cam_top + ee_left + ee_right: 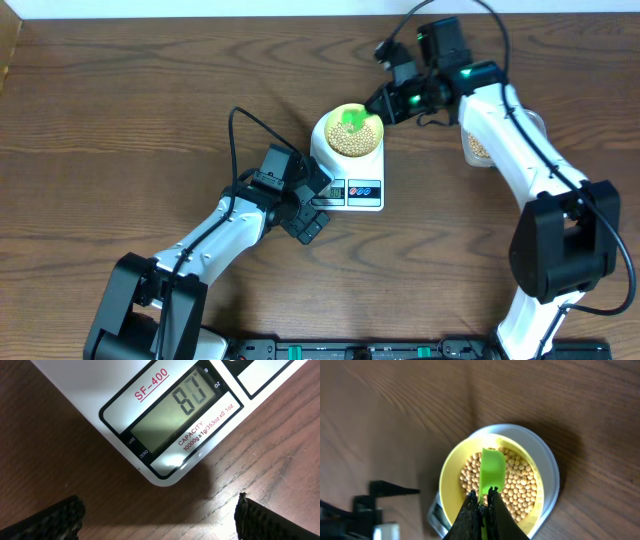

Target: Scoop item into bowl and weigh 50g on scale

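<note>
Main risk: overshoot. The display (175, 410) on the scale (75, 400) looks like 87 g (2nd digit not fully clear), well past 50, so if it was zeroed w/ the bowl on, beans need to come out, not go in. Any downward push from the scoop (492, 472) while digging would load the platform and give a false reading. It could also nudge the bowl (447, 475) off-centre or flick beans (520, 485) over the rim onto the table (395, 410). The thin handle may also twist in the pinch. Right tool (482, 497): clenched tight on the green scoop's handle, scoop head over the middle of the bean pile, contact w/ beans can't be told. The yellow bowl sits on the scale's round platform, approx. centred. Left tool (162, 525): released, fingers spread wide, holding nothing, low over the table just beside the scale's display corner. A bump there would shift the scale.
</note>
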Available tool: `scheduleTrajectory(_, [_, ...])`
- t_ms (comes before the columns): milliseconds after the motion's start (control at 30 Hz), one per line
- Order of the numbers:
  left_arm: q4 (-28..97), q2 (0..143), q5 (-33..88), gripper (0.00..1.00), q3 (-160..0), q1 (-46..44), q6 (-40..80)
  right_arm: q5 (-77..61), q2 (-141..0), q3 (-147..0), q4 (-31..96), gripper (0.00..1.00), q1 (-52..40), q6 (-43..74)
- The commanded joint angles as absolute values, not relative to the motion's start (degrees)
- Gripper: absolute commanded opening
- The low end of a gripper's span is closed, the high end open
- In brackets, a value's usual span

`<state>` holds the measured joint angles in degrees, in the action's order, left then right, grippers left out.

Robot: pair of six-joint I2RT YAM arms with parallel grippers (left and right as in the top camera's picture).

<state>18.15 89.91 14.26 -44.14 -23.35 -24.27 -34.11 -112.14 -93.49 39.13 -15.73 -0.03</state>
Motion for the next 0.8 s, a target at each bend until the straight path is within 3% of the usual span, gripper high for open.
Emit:
scheduleTrajectory(0, [18.3, 90.7, 13.9, 0.98, -44.0, -23.2, -25.0, -43.3, -112.8, -94.1, 38.4, 0.01, -13.3, 6.0])
scheduleTrajectory(367, [18.3, 90.7, 13.9, 0.98, -44.0, -23.2, -25.0, -55.3, -112.7, -94.1, 36.2, 0.01, -8.1, 6.4])
scheduleTrajectory(767, [18.3, 90.7, 13.9, 0.98, -44.0, -23.2, -25.0, -55.6, -111.4, -94.1, 35.1, 0.01, -7.7, 5.0])
